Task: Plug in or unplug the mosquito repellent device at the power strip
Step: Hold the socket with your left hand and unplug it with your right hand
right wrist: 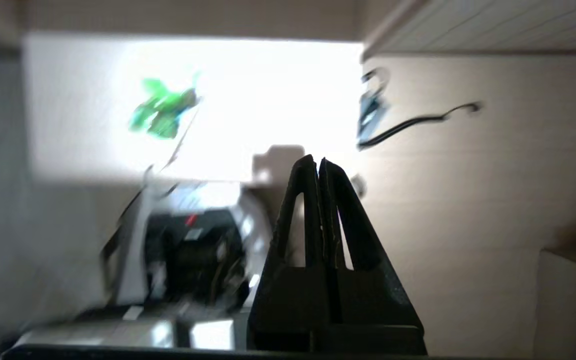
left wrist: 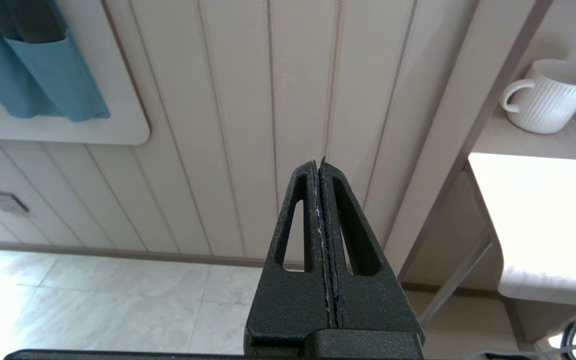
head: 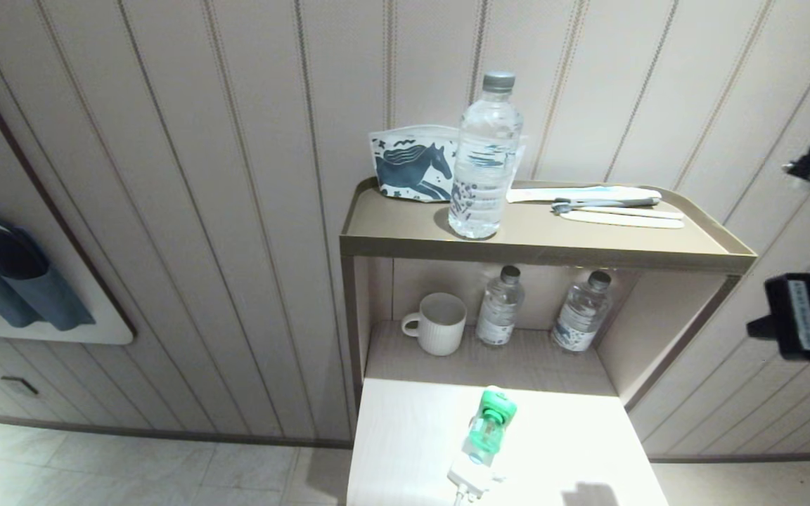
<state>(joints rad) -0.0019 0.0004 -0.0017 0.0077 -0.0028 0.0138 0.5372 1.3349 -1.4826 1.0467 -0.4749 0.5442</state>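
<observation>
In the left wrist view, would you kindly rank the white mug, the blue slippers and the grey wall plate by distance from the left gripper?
From the shut left gripper:
1. White mug, on the shelf, table side.
2. Blue slippers, in the wall holder, opposite side.
3. Grey wall plate, low near the floor; close to the slippers' rank.

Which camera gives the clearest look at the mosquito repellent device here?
The head view: the mosquito repellent device shows sharply on the white table, green top and bottle distinct. The right wrist view catches it only as a blurred green shape. The left wrist view does not show it.
</observation>
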